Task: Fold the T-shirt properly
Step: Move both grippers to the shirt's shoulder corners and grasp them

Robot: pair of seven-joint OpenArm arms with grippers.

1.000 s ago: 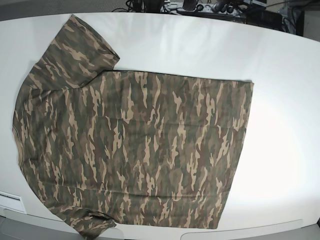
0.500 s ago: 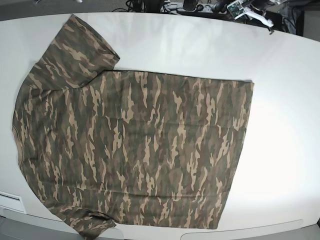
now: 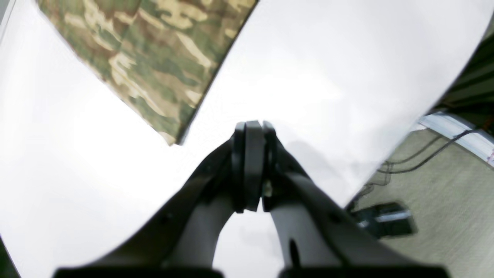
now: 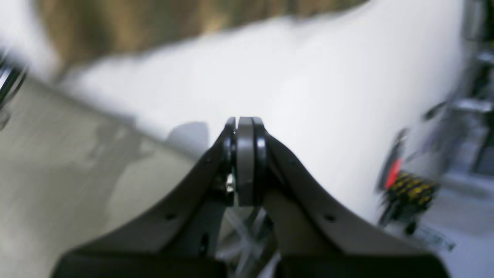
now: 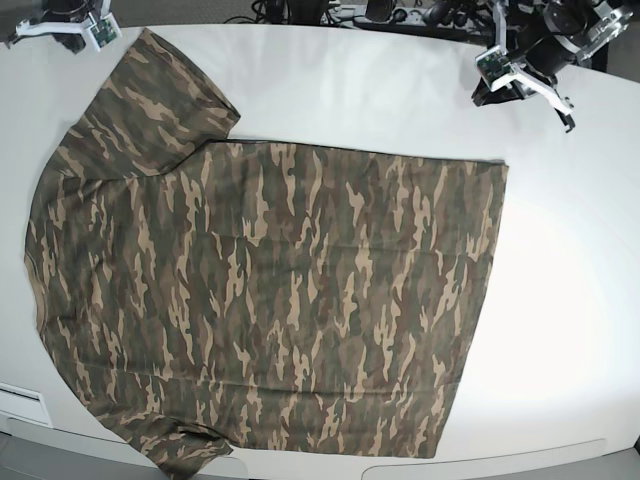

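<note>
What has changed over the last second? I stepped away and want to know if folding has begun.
Both arms have come into the base view from the far edge: the left gripper at upper right, the right gripper at upper left beside the sleeve. Both are shut and hold nothing. The T-shirt lies flat as before on the table, untouched.

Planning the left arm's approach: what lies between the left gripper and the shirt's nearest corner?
Only bare white table. The left wrist view shows the shut left gripper apart from the shirt, whose corner has nothing beside it.
</note>
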